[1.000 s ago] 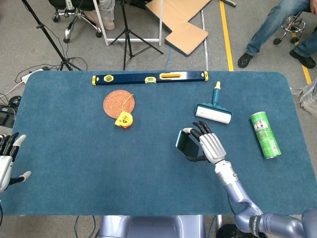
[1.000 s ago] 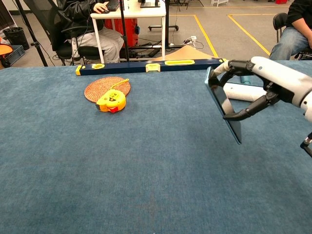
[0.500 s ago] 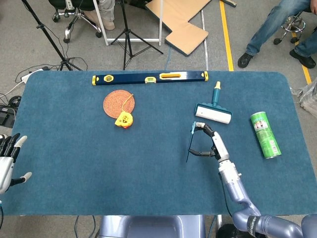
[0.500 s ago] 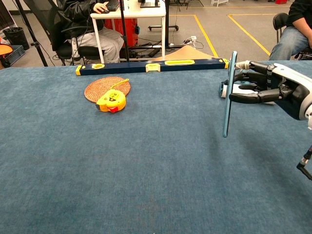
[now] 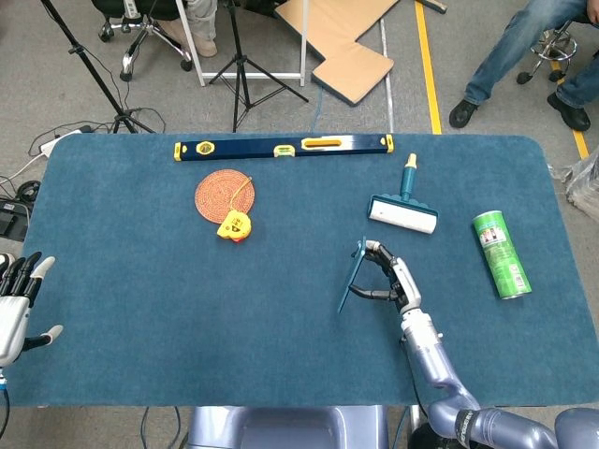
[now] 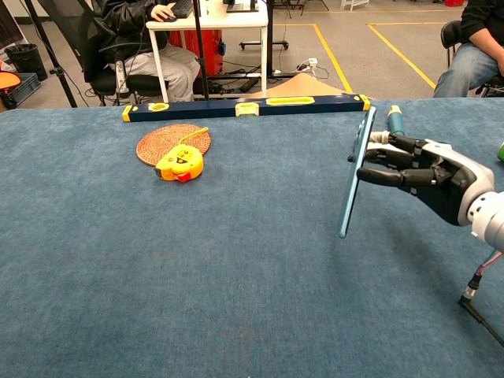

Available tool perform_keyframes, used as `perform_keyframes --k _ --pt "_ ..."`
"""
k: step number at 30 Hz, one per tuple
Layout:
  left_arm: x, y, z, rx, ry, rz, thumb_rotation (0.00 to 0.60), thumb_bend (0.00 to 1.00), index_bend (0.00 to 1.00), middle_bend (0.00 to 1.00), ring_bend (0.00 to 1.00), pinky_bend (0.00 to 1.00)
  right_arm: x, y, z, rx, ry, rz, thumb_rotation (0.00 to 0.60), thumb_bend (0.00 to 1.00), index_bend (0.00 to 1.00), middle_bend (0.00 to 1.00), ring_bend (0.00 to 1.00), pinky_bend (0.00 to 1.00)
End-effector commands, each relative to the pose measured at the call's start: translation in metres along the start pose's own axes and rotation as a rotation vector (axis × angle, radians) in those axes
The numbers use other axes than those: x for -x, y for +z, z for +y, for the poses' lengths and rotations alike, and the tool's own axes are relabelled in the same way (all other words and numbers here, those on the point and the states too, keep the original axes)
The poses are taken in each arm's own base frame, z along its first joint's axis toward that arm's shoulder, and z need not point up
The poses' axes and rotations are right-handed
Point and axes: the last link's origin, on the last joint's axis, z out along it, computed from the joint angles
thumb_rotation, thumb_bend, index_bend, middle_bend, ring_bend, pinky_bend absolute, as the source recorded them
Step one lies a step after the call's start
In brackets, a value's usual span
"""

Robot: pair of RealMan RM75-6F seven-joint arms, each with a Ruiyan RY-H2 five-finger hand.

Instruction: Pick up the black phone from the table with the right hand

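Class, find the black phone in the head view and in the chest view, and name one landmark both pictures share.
Head view: the black phone is seen edge-on just right of centre, held off the table by the right robot hand.
Chest view: the phone is at right, a thin tilted slab held at its edge by that robot hand.
Shared landmark: the yellow tape measure lies to the phone's left.

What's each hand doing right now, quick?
Left hand: open, holding nothing, fingers apart.
Right hand: fingers hold the black phone on edge, off the table.
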Motion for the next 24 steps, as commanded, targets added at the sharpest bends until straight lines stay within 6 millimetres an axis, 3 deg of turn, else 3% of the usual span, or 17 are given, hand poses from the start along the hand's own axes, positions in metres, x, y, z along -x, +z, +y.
perform_keyframes --k 1,7,12,15,24 --pt "0.000 0.000 -0.001 -0.002 -0.001 0.000 0.600 0.00 0.00 0.00 0.00 0.00 -0.002 0.000 0.004 0.033 0.032 0.004 0.600 0.23 0.33 0.33 0.06 0.19" --pt "0.000 0.001 0.000 0.001 0.000 -0.002 0.600 0.00 0.00 0.00 0.00 0.00 -0.007 -0.003 0.011 0.104 0.109 0.009 0.600 0.23 0.30 0.30 0.05 0.19" --pt "0.001 0.000 0.001 0.004 0.002 -0.003 0.600 0.00 0.00 0.00 0.00 0.00 -0.013 -0.008 0.014 0.104 0.046 -0.010 0.600 0.23 0.11 0.09 0.00 0.04" --pt "0.001 0.000 0.002 0.007 0.005 -0.004 0.600 0.00 0.00 0.00 0.00 0.00 -0.017 -0.011 0.014 0.077 0.004 -0.007 0.600 0.23 0.04 0.00 0.00 0.00" --pt "0.001 -0.001 0.004 0.011 0.005 -0.003 0.600 0.00 0.00 0.00 0.00 0.00 -0.047 -0.014 -0.002 -0.018 -0.126 0.063 0.600 0.23 0.03 0.00 0.00 0.00"
